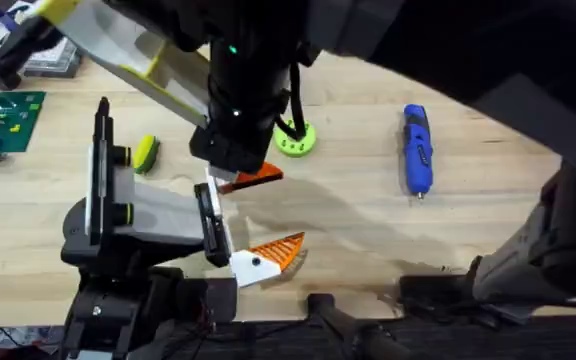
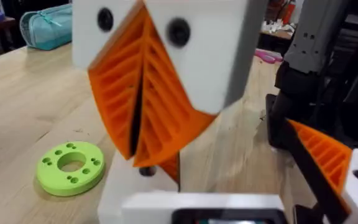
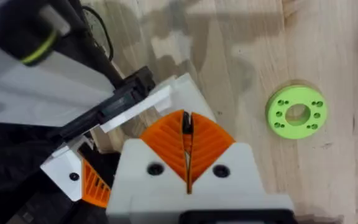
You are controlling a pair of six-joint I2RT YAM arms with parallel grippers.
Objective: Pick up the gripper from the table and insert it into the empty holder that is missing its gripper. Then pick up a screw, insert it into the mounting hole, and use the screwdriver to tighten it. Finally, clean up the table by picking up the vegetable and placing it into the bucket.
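Now the right gripper point(image 3: 187, 121) is shut, its orange ribbed fingers point(image 1: 256, 178) at centre frame. It is best bringing the screw to the mounting hole. The left gripper point(image 1: 230, 240) is open.

even bright light, soft shadows on table point(image 1: 368, 230), near arm blurred.

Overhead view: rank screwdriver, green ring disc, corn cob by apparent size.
1. screwdriver, clearly longest.
2. green ring disc, partly behind the arm, so its full extent is unsure.
3. corn cob, close to the disc in size; their order is uncertain.
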